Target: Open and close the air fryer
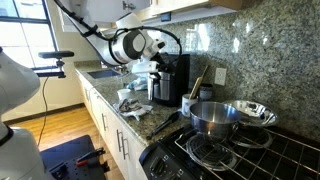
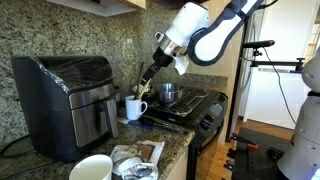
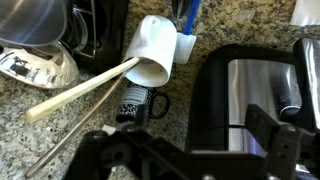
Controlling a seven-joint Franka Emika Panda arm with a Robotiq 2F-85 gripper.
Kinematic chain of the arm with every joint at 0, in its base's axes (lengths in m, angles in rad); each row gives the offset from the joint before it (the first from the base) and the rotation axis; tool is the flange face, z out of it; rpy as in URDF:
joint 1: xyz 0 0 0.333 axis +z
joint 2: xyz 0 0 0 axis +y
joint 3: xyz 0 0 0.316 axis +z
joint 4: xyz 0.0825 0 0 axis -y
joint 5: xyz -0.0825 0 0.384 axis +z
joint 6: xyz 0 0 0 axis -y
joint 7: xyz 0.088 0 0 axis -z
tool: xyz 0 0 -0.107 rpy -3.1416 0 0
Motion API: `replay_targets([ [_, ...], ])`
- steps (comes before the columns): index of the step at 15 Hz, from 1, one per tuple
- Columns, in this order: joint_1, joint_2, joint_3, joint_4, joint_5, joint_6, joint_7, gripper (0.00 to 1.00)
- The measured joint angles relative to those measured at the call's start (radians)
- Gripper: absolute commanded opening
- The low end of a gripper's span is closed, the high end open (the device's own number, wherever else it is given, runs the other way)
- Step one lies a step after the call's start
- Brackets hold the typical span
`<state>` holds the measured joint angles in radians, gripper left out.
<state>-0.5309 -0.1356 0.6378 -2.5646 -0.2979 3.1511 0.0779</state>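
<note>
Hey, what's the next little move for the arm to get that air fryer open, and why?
Probably bring the open gripper toward the drawer handle of the air fryer. The drawer looks shut, and in the wrist view the gripper hangs off to one side of the handle, holding nothing.

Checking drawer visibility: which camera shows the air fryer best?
An exterior view, where the air fryer stands nearly whole, drawer front showing. In an exterior view, the air fryer sits far back, partly hidden; the wrist view shows only part.
</note>
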Motion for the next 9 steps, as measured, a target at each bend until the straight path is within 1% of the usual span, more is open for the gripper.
replay_targets([
  [9, 0.004, 0.014, -0.001, 0.001, 0.0, 0.0, 0.0, 1.0],
])
